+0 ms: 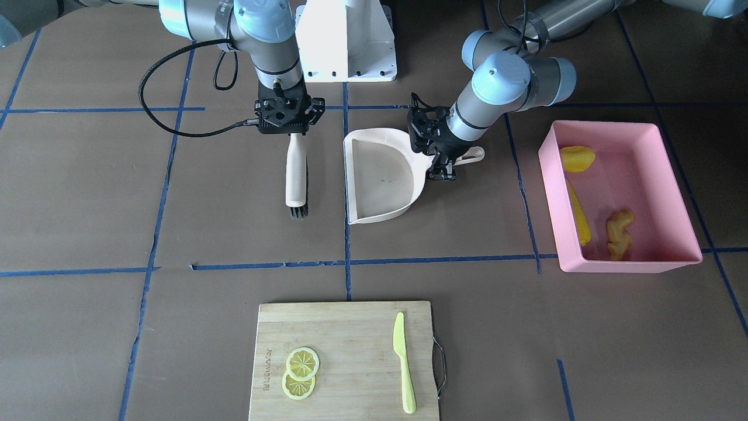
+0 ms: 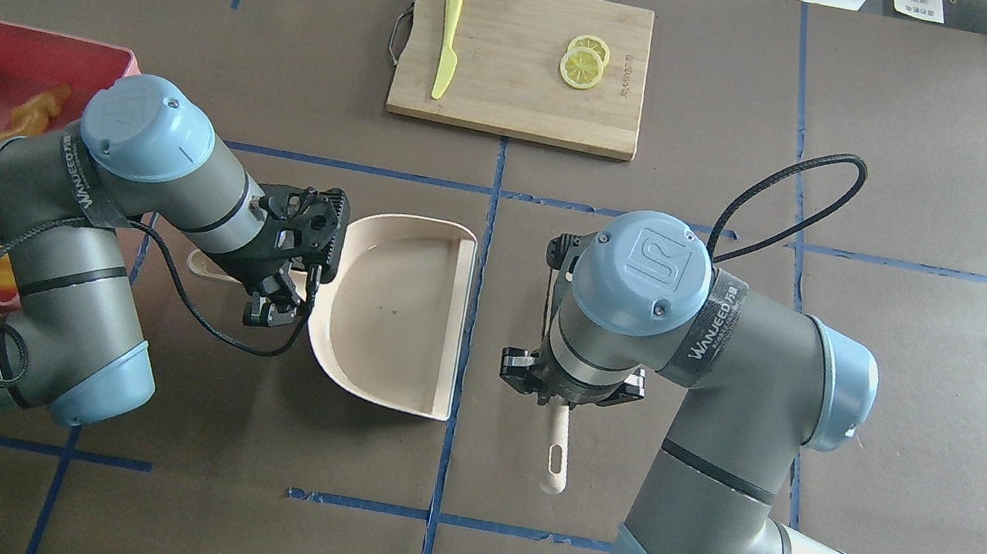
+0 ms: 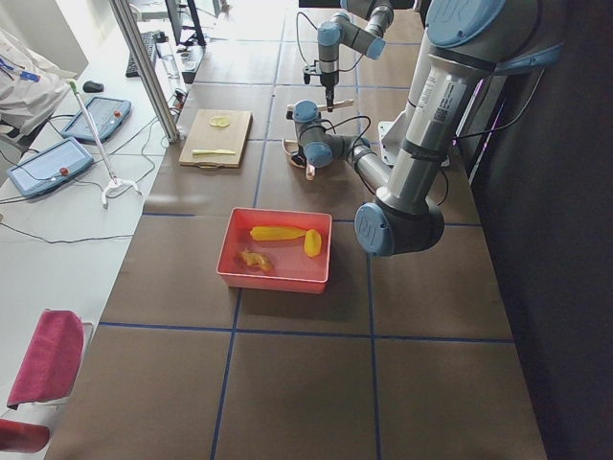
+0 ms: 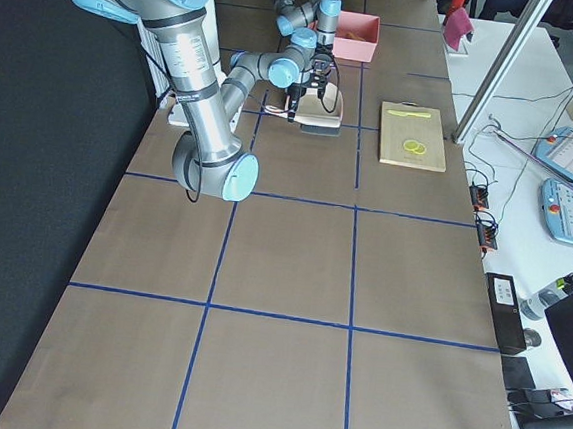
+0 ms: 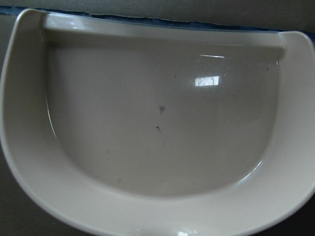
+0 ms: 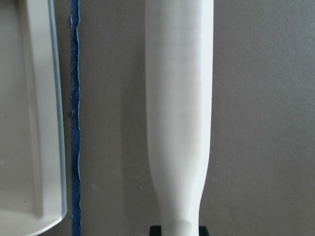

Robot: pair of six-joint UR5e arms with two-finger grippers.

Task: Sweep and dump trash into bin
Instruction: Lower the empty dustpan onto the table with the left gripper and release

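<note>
The pink bin stands on my left side. In it lie the corn cob, the yellow lump and the ginger root. The beige dustpan lies flat and empty at the table's middle; the left wrist view shows its bare floor. My left gripper is at the dustpan's handle, apparently shut on it. My right gripper points down on a white brush that lies beside the pan's open edge, apparently shut on its handle.
A wooden cutting board sits at the far edge from me with a light-green knife and two lemon slices on it. The white robot base is at the near edge. Blue tape lines cross the brown table.
</note>
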